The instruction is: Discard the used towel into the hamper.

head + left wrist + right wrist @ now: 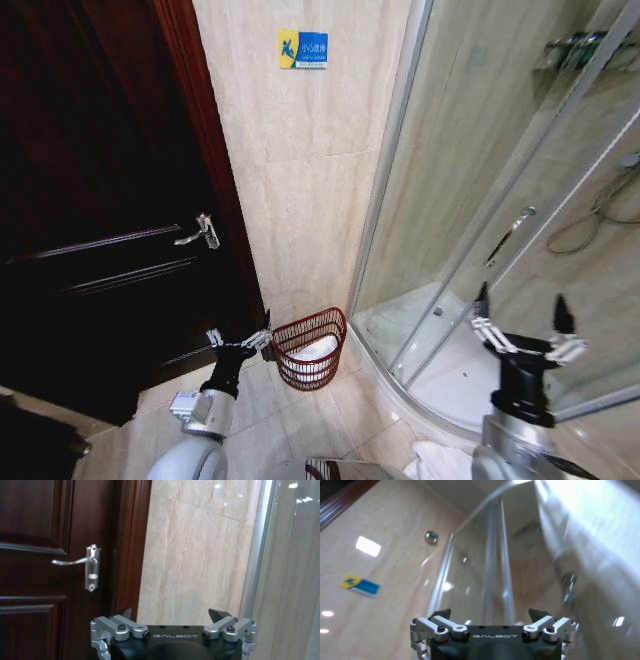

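Hamper (309, 348) on the floor at lower centre of the head view, against the tiled wall, white towel (318, 349) inside. Left gripper (240, 338) just beside its rim, fingers apart, empty. Right gripper (520, 315) raised at lower right before the shower glass (470, 180), spread wide

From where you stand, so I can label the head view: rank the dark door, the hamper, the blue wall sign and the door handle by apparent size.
1. Dark door, by far.
2. Hamper.
3 and 4. Blue wall sign and door handle look alike in extent, so I won't rank them.
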